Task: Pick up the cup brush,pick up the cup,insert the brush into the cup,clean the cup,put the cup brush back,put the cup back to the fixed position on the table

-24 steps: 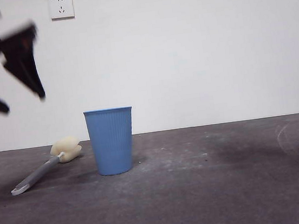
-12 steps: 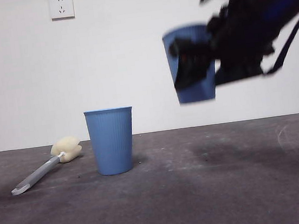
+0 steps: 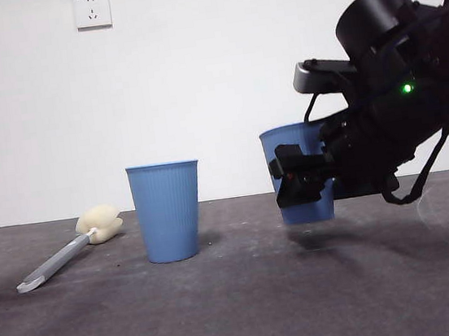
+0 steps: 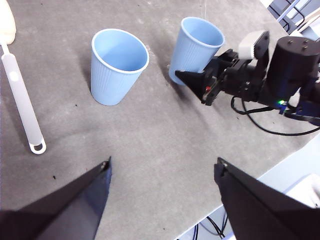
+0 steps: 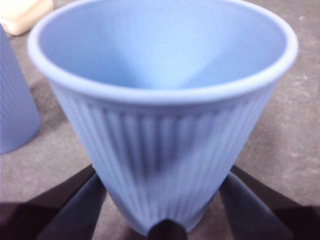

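The right gripper (image 3: 302,181) holds a blue cup (image 3: 299,173) upright just above the table (image 3: 250,312), its two black jaws closed against the cup's ribbed lower wall, one on each side. In the right wrist view the cup (image 5: 165,130) fills the frame, its open mouth up and its smooth rim level, with the jaws pressing in near its base. A faint shadow lies on the table under the cup, and the base looks clear of the surface, though only by a little. A small green light glows on the dark arm behind the gripper.

A second blue cup (image 3: 167,212) stands upright on the table, apart from the held one and nearer the bench's left edge in the front view. The cup brush (image 3: 69,251) lies flat on the table beyond it, closer still to that left edge, its cream sponge head (image 3: 100,223) toward the back edge by the wall and its grey handle slanting toward the front.

The left gripper (image 4: 160,200) hangs high over the front part of the bench, its jaws spread wide apart and holding nothing. From there both cups (image 4: 119,65) (image 4: 196,47) and the brush (image 4: 20,100) show below it.

Two wall sockets (image 3: 91,10) sit on the white wall behind the bench.
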{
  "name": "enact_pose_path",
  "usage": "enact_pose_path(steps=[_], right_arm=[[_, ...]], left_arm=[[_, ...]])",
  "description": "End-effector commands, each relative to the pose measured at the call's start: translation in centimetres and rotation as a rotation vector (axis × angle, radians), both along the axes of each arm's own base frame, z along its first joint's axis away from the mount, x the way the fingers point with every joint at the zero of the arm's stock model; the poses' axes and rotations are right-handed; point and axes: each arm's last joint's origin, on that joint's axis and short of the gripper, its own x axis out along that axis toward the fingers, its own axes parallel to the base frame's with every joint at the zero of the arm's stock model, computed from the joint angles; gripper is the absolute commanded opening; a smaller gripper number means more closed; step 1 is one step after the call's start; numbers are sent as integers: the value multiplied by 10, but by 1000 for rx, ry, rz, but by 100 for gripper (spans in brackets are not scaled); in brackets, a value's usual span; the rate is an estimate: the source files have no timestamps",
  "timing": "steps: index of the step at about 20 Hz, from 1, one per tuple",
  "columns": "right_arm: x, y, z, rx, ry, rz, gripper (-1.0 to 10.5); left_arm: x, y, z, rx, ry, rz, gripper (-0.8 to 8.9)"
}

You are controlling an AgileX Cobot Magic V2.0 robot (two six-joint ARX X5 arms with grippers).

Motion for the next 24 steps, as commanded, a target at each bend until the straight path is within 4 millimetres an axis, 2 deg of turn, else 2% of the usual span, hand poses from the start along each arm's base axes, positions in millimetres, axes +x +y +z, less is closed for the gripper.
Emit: enact_pose_path(steps=[1, 5, 16, 24], right_arm=[[0, 1, -9, -15, 6, 17, -17], [2, 2, -15, -14, 5, 29, -17], [9, 8, -8, -4, -34, 66, -17], [9, 8, -21, -31, 35, 74, -16]], left_arm=[[0, 0, -2, 7, -3, -12, 345], [1, -1, -2, 14, 0, -11, 345], [2, -1, -3, 23, 0, -17, 345], [2, -1, -3, 28, -4, -21, 345]])
